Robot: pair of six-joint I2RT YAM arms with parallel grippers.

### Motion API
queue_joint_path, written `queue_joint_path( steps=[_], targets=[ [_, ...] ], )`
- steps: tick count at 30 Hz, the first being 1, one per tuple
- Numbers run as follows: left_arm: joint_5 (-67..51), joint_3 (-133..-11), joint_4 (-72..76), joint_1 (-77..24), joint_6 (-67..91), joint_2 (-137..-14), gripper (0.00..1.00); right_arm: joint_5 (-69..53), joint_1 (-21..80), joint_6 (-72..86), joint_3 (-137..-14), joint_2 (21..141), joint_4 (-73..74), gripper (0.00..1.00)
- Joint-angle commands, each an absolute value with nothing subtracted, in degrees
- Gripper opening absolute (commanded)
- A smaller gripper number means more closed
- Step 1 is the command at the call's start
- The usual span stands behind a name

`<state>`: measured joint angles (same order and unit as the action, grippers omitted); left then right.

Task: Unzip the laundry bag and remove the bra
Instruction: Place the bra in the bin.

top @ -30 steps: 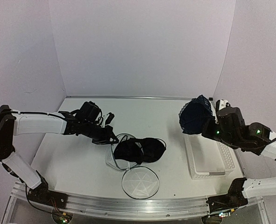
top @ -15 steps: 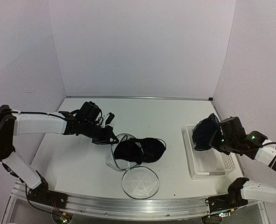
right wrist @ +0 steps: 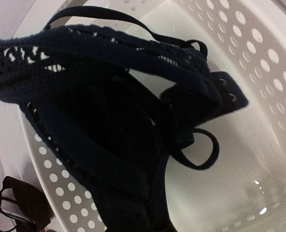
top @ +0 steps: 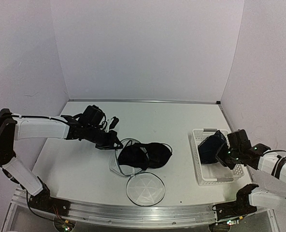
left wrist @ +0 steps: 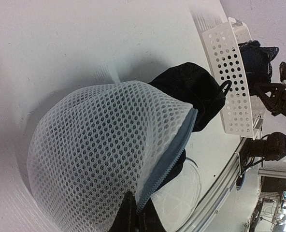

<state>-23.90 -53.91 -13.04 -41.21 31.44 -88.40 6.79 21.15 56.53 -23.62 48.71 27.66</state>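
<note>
Down from its raised position a second ago, the right arm has lowered the bra (top: 210, 149) into the basket (top: 214, 175); the left arm has not shifted.

On the white table (top: 80, 169) the basket stands at the right side. The laundry bag (left wrist: 99, 145) lies near the middle, its zipper (left wrist: 174, 154) open, and a dark garment (top: 145, 155) spills from its mouth. The bag's round lid (top: 145, 188) lies flat just in front.

The bra hangs inside the basket, off the floor, its straps dangling. The right gripper (top: 220, 149) carries it. Its fingers are hidden behind the fabric, but the way the bra hangs suggests narrow jaws pinched on the cloth. The left gripper (left wrist: 135, 217) is closed on the bag's zipper edge.

The bra looks light, limp and lacy. It will probably fold and drape wherever it is pinched, and its loops could snag on the basket's holes. The band or a cup edge seems the surest place to hold it.
</note>
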Motion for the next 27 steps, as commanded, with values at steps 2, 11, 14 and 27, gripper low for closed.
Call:
queue_joint_path(
  steps=[2, 11, 14, 27],
  targets=[
    [-24.1, -56.1, -12.5, -41.4, 30.1, -88.2, 0.0, 5.6, 20.5, 59.1, -22.7, 48.8, 22.9, 0.21],
    [-23.9, -55.8, -12.5, -41.4, 30.0, -88.0, 0.0, 6.6, 20.5, 58.9, -24.5, 45.0, 26.8, 0.4],
    [-23.9, -56.0, -12.4, -41.4, 30.0, -88.1, 0.0, 7.3, 20.5, 57.5, -27.5, 43.6, 30.0, 0.45],
    [-24.0, -55.9, -12.3, -41.4, 29.5, -87.9, 0.0, 6.7, 20.5, 47.6, -40.5, 44.8, 36.0, 0.54]
  ],
)
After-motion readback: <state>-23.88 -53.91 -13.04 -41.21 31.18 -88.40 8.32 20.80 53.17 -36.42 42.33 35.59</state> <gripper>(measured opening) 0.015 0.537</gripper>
